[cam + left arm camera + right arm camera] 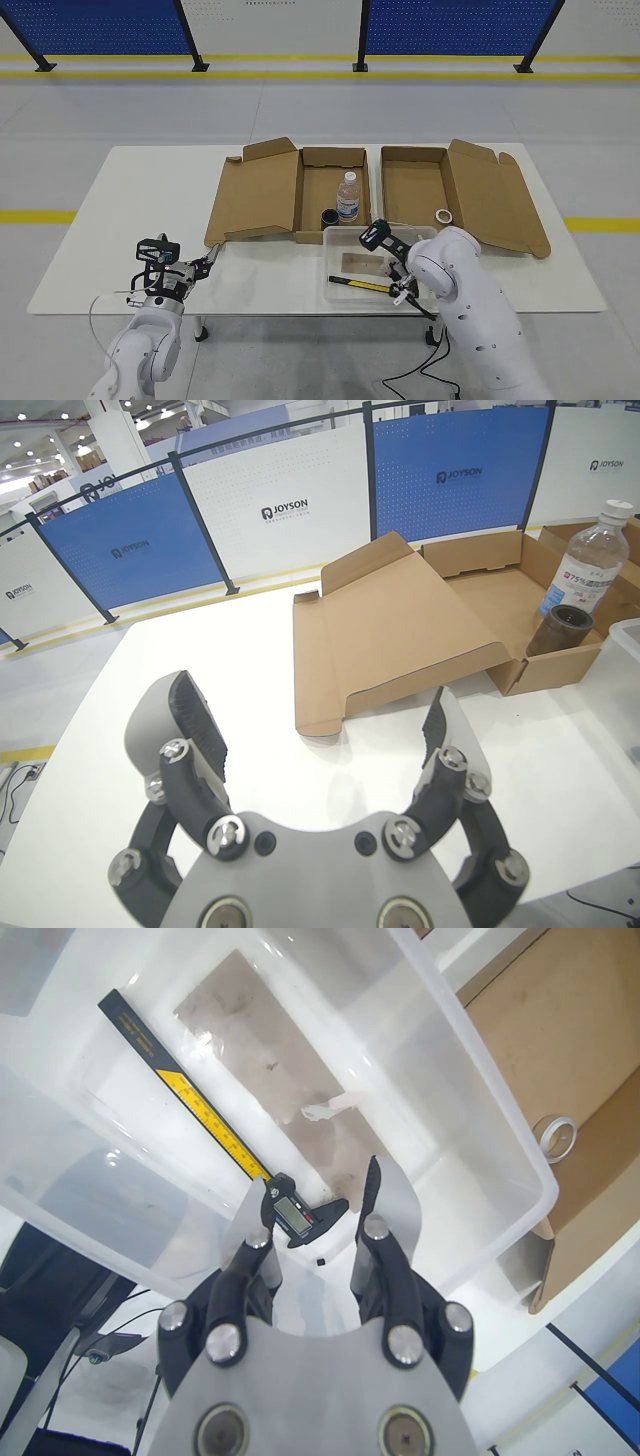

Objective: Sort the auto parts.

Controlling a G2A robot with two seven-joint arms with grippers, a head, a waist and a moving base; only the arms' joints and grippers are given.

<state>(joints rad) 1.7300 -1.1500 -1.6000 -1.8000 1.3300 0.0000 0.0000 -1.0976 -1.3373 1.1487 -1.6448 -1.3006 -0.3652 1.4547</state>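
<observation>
A digital caliper (pixel 295 1215) with a black and yellow beam lies in the clear plastic bin (pixel 500 1118) at the table's front middle. My right gripper (pixel 317 1178) is lowered into the bin, open, its fingers either side of the caliper's display head, one finger close against it. In the top view the caliper (pixel 365 285) lies along the bin's (pixel 330 292) near wall, by the right gripper (pixel 405 290). My left gripper (pixel 310 690) hangs open and empty over the bare table at the front left (pixel 205 262).
Two open cardboard boxes stand behind the bin. The left box (pixel 320 190) holds a clear bottle (pixel 348 196) and a dark cylinder (pixel 329 217). The right box (pixel 415 190) holds a silvery ring (pixel 443 216). A brown patch (pixel 280 1073) and a pale scrap (pixel 330 1107) lie on the bin's floor.
</observation>
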